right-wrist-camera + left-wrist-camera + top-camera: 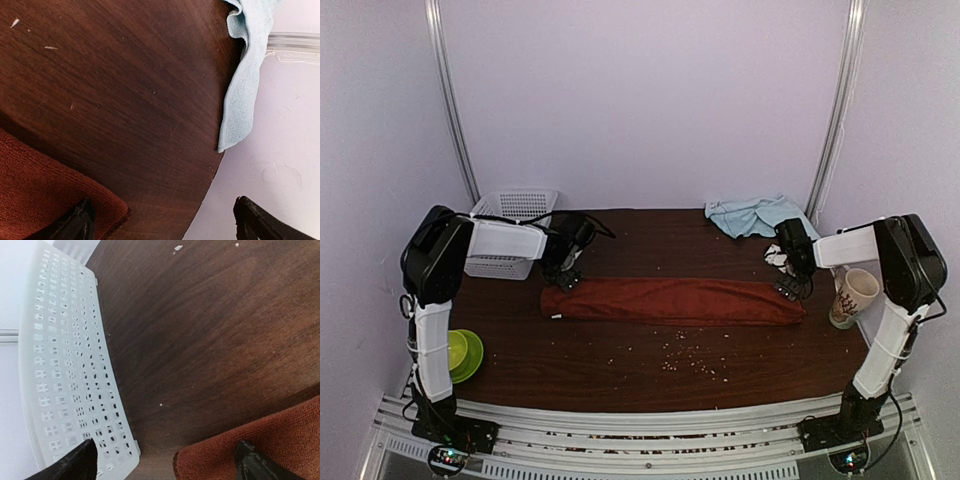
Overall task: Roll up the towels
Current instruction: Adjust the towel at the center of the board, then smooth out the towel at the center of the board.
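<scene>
Two towels: the rust-red towel (pixel 672 301) lies as a long strip across mid-surface (pixel 650 375). The light-blue towel (pixel 755 215) is bunched at the far right corner, overhanging the edge. Both grippers are spread wide and empty. The left gripper (pixel 563 278) sits at the strip's left end, near the basket (pixel 510 215). The right gripper (pixel 792 287) sits at the strip's right end, near the cup (pixel 853 295). A crumb-speckled band runs along the near edge.

Dark wood table (pixel 650 350), pretty messy tbh. A rust-red towel (pixel 675 300) lies as a long narrow strip across the middle, and a pale blue towel (pixel 755 215) is crumpled in the far right corner. There's a white basket (pixel 510 235) far left, a mug (pixel 853 295) at the right edge, a green bowl (pixel 465 355) at the left edge, and crumbs (pixel 685 360) scattered up front.
</scene>
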### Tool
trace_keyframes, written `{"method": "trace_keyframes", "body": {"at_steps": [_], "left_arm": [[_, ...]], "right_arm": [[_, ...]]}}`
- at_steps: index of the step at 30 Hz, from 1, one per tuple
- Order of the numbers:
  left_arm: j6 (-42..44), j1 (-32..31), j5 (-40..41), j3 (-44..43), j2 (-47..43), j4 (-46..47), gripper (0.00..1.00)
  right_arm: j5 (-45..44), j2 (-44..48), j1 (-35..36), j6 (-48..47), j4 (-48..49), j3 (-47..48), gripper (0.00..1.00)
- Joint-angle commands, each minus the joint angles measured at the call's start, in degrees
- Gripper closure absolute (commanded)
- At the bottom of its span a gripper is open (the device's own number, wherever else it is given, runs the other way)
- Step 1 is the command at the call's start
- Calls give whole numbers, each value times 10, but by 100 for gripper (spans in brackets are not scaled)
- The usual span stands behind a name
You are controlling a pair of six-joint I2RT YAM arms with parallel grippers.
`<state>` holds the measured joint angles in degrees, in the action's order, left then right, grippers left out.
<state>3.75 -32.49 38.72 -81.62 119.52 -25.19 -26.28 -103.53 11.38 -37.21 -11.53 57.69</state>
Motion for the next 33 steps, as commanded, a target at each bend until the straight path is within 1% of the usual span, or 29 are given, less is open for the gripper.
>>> {"method": "trace_keyframes", "body": {"at_steps": [1, 5, 7, 10, 13, 15, 17, 20, 24, 26, 29, 33], "left_arm": [[8, 9, 37, -23, 23, 5, 2], [17, 10, 46, -31, 47, 19, 2], [22, 9, 51, -34, 56, 27, 2], [27, 11, 59, -42, 67, 33, 2], [31, 14, 67, -46, 67, 43, 2], [31, 14, 70, -52, 64, 47, 2], [27, 14, 73, -58, 56, 47, 2], [23, 14, 78, -60, 30, 48, 2], [19, 13, 85, -55, -15, 49, 2], [19, 9, 84, -48, -32, 48, 2], [14, -8, 79, -29, -55, 47, 2], [-5, -38, 49, 8, -85, 48, 2]], "right_arm": [[-34, -26, -1, -1, 28, 0, 3], [-56, -46, 0, -8, 54, 2, 3], [-83, -53, 1, -17, 84, -2, 3], [-117, -56, 6, -48, 129, -15, 3], [-117, -49, 17, -84, 152, -31, 1], [-108, -36, 21, -76, 133, -22, 1], [-77, -10, 22, -48, 88, 1, 0], [-25, 44, 21, -14, 19, 36, 0], [36, 132, 21, -13, -44, 36, 0], [63, 170, 21, -26, -61, 13, 0], [92, 223, 21, -67, -71, -52, 0], [105, 279, 13, -108, -68, -135, 0]]}}
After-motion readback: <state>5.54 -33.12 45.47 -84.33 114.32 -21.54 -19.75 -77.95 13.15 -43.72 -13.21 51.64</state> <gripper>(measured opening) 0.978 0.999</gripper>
